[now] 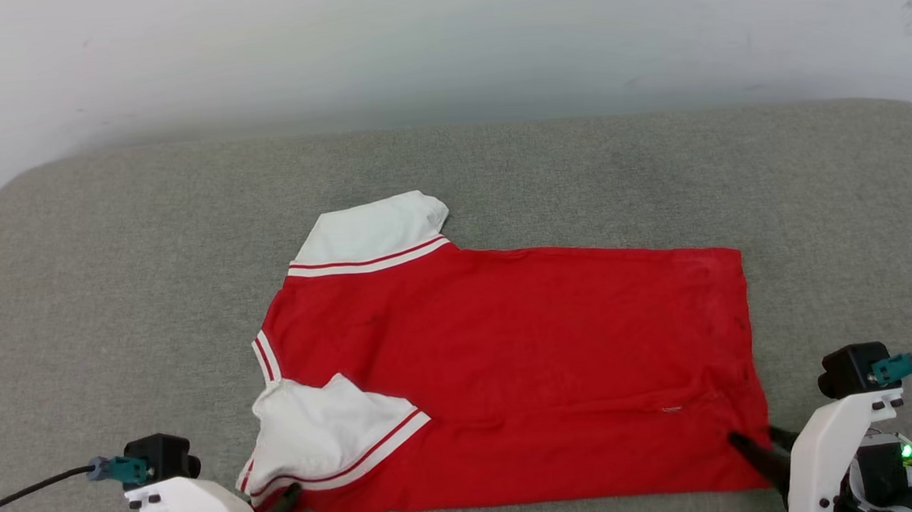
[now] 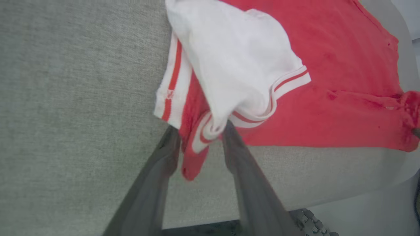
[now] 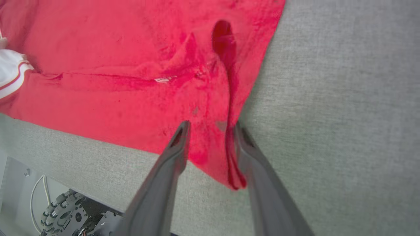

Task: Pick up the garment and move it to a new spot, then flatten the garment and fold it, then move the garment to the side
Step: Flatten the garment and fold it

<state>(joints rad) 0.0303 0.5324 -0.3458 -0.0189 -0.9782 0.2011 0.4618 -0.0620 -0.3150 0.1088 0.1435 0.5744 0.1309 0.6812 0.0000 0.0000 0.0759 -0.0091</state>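
Nearby, grey cushion under garment, white wall behind. Jaws apart: left gripper astride sleeve corner, right gripper astride hem corner. Right wrist view adds wheels below cushion edge.

Before you lay a grey fabric-covered surface with rounded far corners, backed by a scuffed pale wall

Support surface: a grey fabric-covered pad with rounded far corners. One item lies directly on it: the garment, spread mostly flat between the left gripper and the right gripper. White sleeves lie at the left gripper's end, the plain red hem at the right gripper's, with creases near both.
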